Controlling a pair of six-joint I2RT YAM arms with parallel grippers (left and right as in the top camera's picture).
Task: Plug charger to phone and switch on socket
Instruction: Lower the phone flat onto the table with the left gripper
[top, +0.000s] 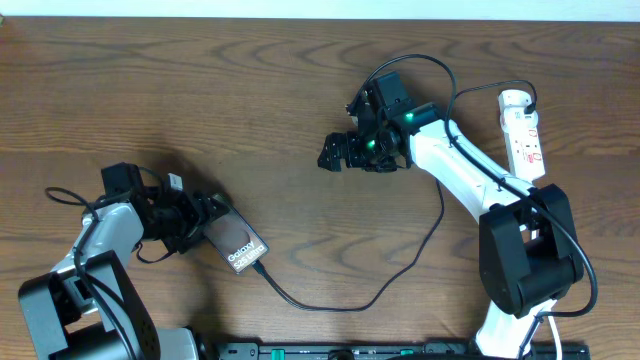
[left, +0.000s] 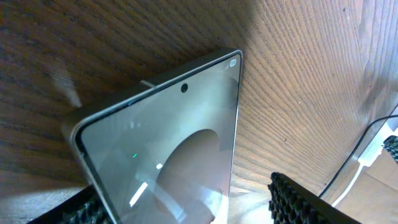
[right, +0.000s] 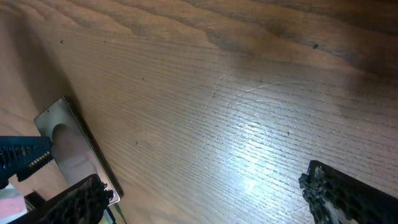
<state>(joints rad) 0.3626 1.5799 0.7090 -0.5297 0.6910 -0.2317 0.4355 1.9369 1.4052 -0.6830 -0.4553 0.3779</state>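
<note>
The left pincer (top: 205, 228) is opening by the phone (top: 238, 245) at lower left, and the charger (top: 340, 308) seems to meet the phone's lower end. The right pincer (top: 335, 152) hangs released and empty near centre, well apart from the socket (top: 523, 128) at upper right. Reaching for the switch, that arm could snag the cable's loop and tug the plug loose. The phone reads "Galaxy"; the smaller print is illegible.

Overhead straight down; wrist views close.
</note>
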